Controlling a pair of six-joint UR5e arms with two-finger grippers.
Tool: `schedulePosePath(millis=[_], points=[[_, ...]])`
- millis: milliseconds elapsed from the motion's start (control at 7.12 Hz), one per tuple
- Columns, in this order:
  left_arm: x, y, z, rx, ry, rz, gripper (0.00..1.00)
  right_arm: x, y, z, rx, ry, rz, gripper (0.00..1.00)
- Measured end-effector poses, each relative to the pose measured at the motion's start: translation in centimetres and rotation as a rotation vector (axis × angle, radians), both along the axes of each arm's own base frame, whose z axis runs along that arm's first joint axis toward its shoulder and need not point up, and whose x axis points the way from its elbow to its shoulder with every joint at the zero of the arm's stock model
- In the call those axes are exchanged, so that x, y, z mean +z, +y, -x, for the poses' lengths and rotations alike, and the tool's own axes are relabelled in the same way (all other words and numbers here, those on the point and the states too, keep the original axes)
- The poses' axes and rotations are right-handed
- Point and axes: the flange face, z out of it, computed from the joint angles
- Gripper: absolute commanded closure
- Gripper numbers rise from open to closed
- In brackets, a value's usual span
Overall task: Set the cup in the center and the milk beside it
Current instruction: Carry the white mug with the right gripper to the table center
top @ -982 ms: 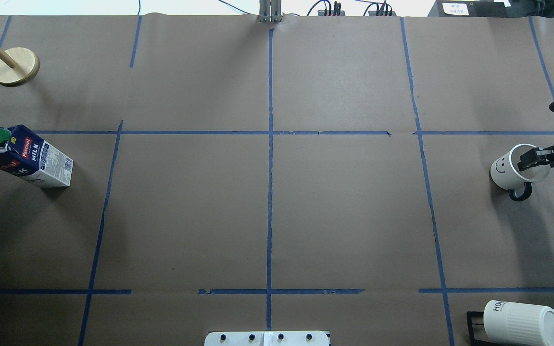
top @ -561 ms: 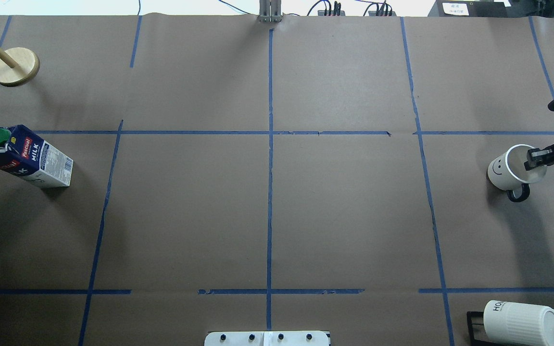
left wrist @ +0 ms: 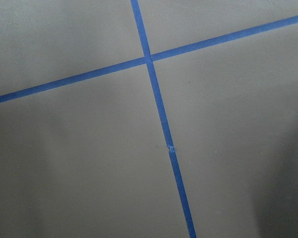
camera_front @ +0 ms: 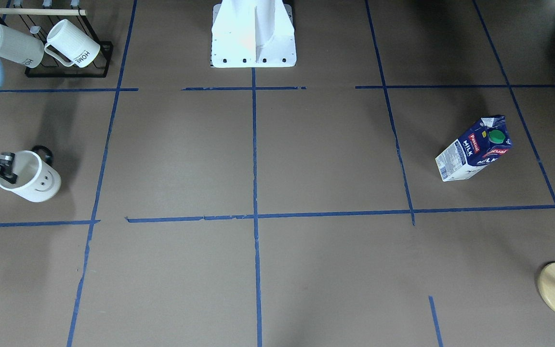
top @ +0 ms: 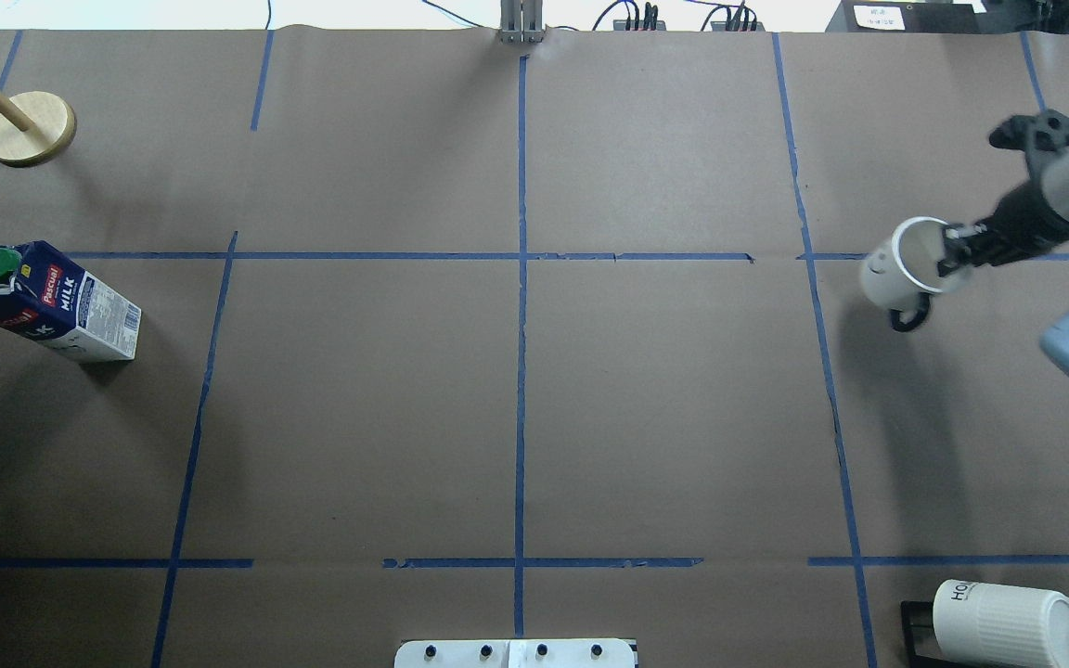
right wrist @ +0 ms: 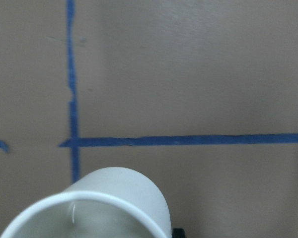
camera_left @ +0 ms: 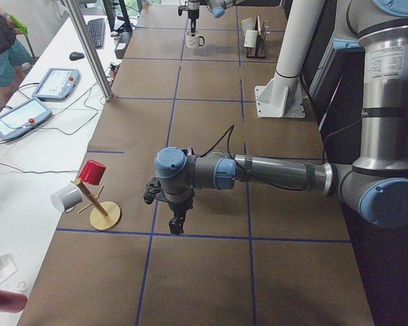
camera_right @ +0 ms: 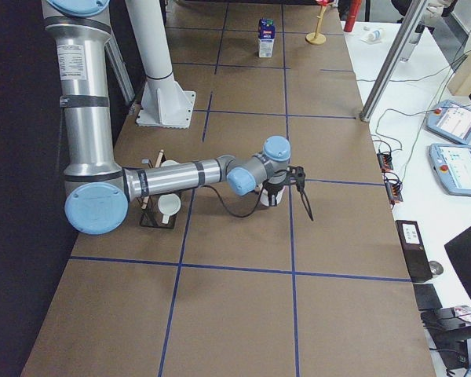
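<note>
Cup (top: 882,281) is held at the right side of the table (top: 664,417), its rim wall clamped between the fingers of the right gripper (top: 948,254). Milk (top: 47,301) is seen upright, well apart, at the left edge. Whether the left gripper (camera_left: 177,223) is parted cannot be told.

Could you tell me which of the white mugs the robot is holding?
The smooth mug with the smiley face and black handle, pinched at its rim by the right gripper. The two ribbed mugs lettered HOME sit on the rack.
</note>
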Motion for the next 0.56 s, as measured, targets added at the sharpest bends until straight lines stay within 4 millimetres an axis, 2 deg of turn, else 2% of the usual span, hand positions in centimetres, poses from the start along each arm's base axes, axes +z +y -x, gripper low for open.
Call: schedulePosePath(millis=[140,281,421,561], points=[[-0.1,0.0,0.0,0.0,0.0,-0.002,0.0,-5.1,-1.4,4.5,0.008,-0.011,0.031,1.0],[-0.2,0.0,0.0,0.0,0.0,-0.004,0.0,-10.7,-2.0,9.8,0.015,0.003,0.059,1.0],[-0.2,0.0,0.0,0.0,0.0,-0.005,0.0,-15.5,-1.6,14.9,0.021,0.032,0.062,1.0],[-0.2,0.0,0.0,0.0,0.0,-0.006,0.0,-19.2,-1.1,19.1,0.017,0.05,0.041,1.0]])
